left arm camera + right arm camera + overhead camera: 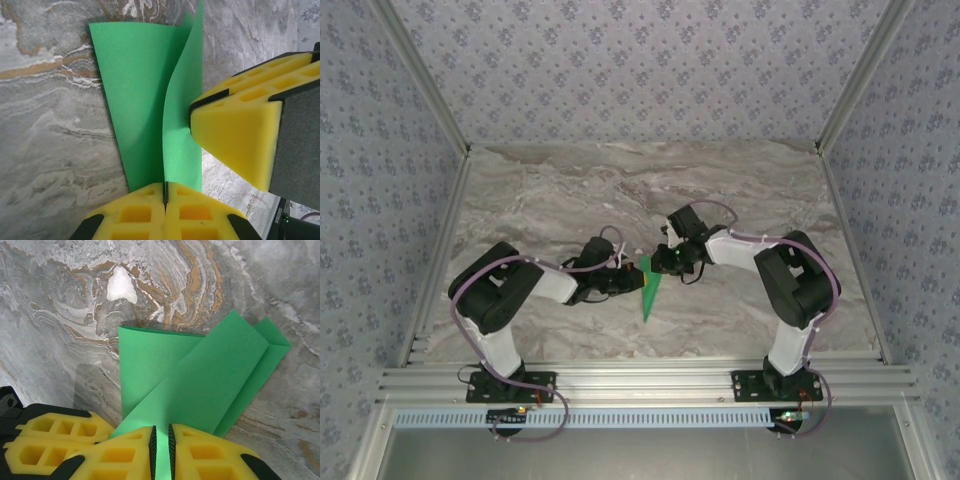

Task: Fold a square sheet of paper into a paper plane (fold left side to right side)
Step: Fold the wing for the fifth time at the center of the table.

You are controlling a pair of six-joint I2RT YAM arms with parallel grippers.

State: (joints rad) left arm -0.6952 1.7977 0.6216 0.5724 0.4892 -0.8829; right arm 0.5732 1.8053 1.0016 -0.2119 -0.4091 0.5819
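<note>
Marble-patterned tabletop (750, 190), patterned wallpaper on the walls around it. The folded green paper (649, 290) lies near the middle of the table, between the two arms. From above it reads as a slim wedge, broad end toward the far wall and point toward the arms' bases. The left gripper (165, 194) reaches in from the left. Its yellow fingers (135, 215) are pressed together with no gap, and a raised flap of the paper runs straight into the seam between them, so it is clamped on the sheet. In the left wrist view one layer of the paper lies flat on the marble. The pinched flap stands up from it in a soft curve. The right gripper (161, 440) comes in from the opposite side. Its yellow fingers (210, 450) are drawn to a narrow slit with green paper filling it, but it is not pinching the sheet. In the right wrist view the lifted flap slopes up from the table and shows through that slit, with a lower folded layer flat beneath and a creased corner at the far right. The two grippers sit just beside each other at the same flap.
</note>
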